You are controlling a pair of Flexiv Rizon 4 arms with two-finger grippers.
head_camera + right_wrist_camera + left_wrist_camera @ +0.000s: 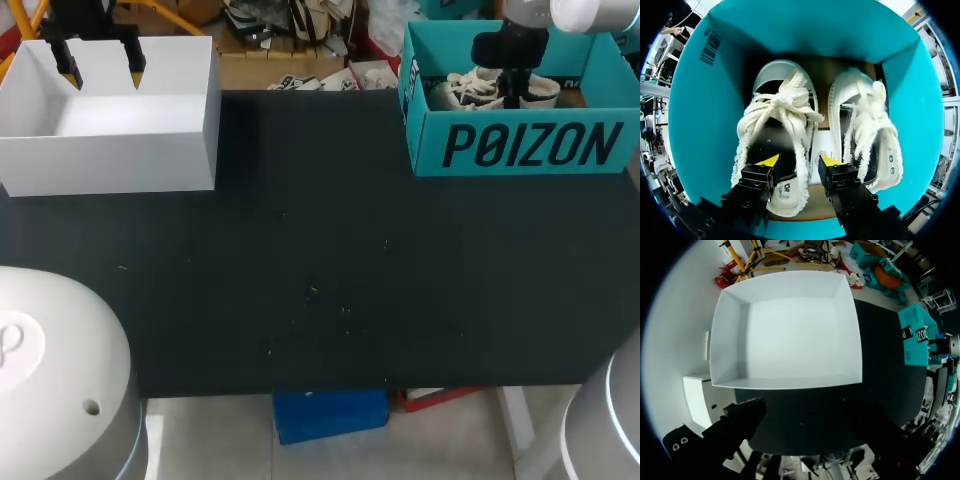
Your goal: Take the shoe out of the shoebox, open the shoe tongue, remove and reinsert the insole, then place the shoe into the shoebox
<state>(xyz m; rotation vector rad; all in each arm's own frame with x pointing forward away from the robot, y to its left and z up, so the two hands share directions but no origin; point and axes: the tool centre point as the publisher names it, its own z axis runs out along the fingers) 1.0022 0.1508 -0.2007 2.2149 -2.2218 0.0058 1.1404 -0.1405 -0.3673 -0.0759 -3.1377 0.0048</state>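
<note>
- Nearest: black table [320, 280].
- Far left: white box [110, 165]; above it, left gripper [100, 62], fingers spread, gripping nothing.
- Far right: teal shoebox [520, 150], with shoe [775, 125] and second shoe [865, 130] side by side inside.
- Over shoe's opening: right gripper [799, 162], fingers apart, clamping nothing.

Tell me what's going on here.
The right tool is down inside the teal shoebox, open, with its fingers on either side of one white sneaker's side wall. A second sneaker lies beside it. Neither shoe has been lifted out yet. The left tool hangs open above an empty white box at the far left corner of the black table, holding nothing.
</note>
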